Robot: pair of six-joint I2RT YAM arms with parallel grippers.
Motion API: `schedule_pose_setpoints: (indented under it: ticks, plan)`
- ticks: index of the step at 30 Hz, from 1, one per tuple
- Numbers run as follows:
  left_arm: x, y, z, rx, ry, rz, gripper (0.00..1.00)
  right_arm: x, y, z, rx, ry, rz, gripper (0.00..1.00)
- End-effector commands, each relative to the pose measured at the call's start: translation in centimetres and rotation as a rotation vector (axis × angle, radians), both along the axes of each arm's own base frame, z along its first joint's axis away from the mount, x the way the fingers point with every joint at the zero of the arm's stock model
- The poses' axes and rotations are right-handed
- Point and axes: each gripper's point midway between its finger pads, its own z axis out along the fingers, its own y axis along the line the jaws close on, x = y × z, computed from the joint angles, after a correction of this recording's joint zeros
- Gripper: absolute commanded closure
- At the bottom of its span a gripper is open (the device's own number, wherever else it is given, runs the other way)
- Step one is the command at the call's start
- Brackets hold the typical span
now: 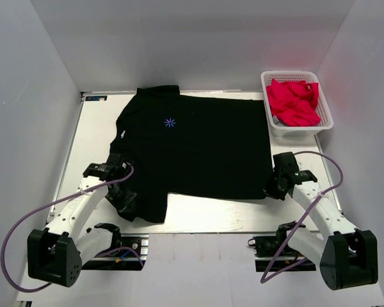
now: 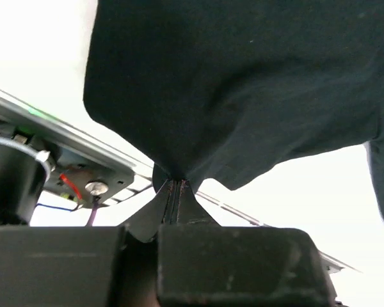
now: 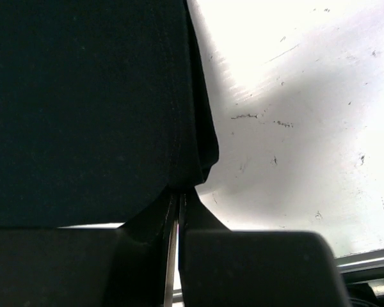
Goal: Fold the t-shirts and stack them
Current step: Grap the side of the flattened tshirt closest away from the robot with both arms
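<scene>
Your left pincer (image 2: 176, 187) clamps the near sleeve of the black t-shirt (image 1: 198, 147) and your right pincer (image 3: 179, 195) its hem corner, likely so that edge lifts evenly for folding.

Lab; white enclosure walls (image 1: 179, 38).

Black t-shirt (image 2: 243, 83): cut off at top in both wrist views (near edge only). Red cloth (image 1: 294, 101) in basket (image 1: 301, 130): bunched, type undet.
</scene>
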Motion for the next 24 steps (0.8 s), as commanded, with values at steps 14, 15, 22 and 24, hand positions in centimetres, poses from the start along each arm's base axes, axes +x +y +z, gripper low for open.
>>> schedule_pose_setpoints:
  ticks: [14,15,22,24]
  plan:
    - [12.3,-2.6,7.4,-0.059,-0.325,-0.138,1.0,7.5,2.3,5.0,0.02,-0.086,0.156,1.0]
    - [12.9,-2.0,7.1,-0.037,-0.305,-0.135,1.0,8.0,2.3,5.3,0.02,-0.094,0.156,1.0]
    - [20.4,-1.1,11.9,0.075,-0.474,-0.094,1.0,12.8,2.1,8.1,-0.039,-0.145,0.168,1.0]
    - [22.3,-1.0,11.4,0.088,-0.46,-0.084,1.0,14.1,2.2,8.6,-0.045,-0.153,0.17,1.0]
